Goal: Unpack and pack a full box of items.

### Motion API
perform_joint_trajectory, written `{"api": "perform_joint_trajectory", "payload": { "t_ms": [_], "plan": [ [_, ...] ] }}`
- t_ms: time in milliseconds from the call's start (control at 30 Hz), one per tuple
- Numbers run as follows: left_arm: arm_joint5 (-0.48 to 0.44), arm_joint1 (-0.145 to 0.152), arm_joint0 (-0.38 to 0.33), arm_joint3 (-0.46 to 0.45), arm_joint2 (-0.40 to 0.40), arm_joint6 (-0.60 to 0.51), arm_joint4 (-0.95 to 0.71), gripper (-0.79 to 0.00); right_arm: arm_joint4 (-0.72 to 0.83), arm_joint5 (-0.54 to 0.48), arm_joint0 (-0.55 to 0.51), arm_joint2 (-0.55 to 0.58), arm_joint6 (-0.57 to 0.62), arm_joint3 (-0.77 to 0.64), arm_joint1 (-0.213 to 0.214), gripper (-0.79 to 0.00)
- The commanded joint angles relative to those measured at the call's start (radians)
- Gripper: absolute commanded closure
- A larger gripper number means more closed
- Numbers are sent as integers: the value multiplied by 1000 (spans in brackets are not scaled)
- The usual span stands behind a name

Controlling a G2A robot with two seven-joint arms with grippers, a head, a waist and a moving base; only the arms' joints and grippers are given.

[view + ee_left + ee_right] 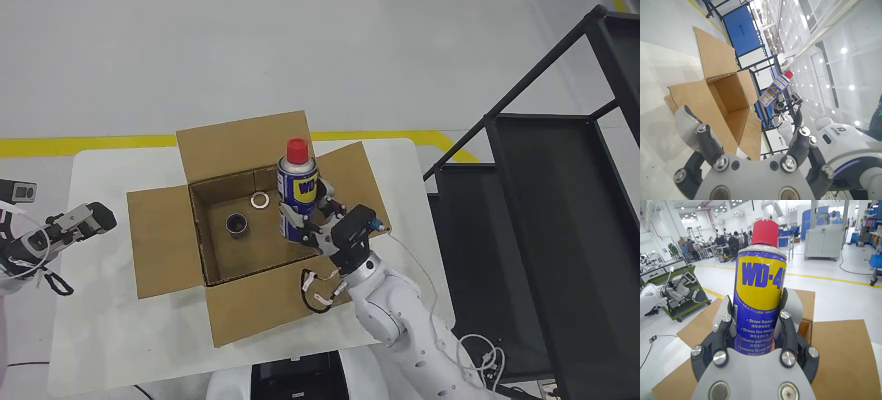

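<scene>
Red-capped blue-yellow spray can upright above the open cardboard box

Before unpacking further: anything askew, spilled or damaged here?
Nothing stands out. The right gripper holds the spray can upright above the open box, red cap on, nothing spilled. A white ring and a dark round item lie on the box floor.
</scene>
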Motion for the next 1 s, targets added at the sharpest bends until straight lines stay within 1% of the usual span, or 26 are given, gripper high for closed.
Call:
{"api": "perform_joint_trajectory", "payload": {
  "t_ms": [0,67,200,300,433,533,600,700,833,967],
  "plan": [
    [0,0,0,0,0,0,0,-785,-19,1,-13,3,-73,3,2,0],
    [0,0,0,0,0,0,0,-785,-50,-2,-36,22,-131,6,7,0],
    [0,0,0,0,0,0,0,-785,-63,-31,-90,73,-186,-6,19,0],
    [0,0,0,0,0,0,0,-785,-62,-76,-145,122,-187,-30,31,0],
    [0,0,0,0,0,0,0,-785,-65,-165,-214,188,-204,-72,48,0],
    [0,0,0,0,0,0,0,-785,-76,-217,-261,239,-244,-92,59,0],
    [0,0,0,0,0,0,0,-785,-75,-229,-290,268,-285,-96,64,0],
    [0,0,0,0,0,0,0,-785,-99,-189,-323,308,-352,-81,68,0],
    [0,0,0,0,0,0,0,-785,-121,-109,-348,331,-449,-46,68,0],
    [0,0,0,0,0,0,0,-785,-136,-60,-373,355,-519,-16,70,0]
  ]
}}
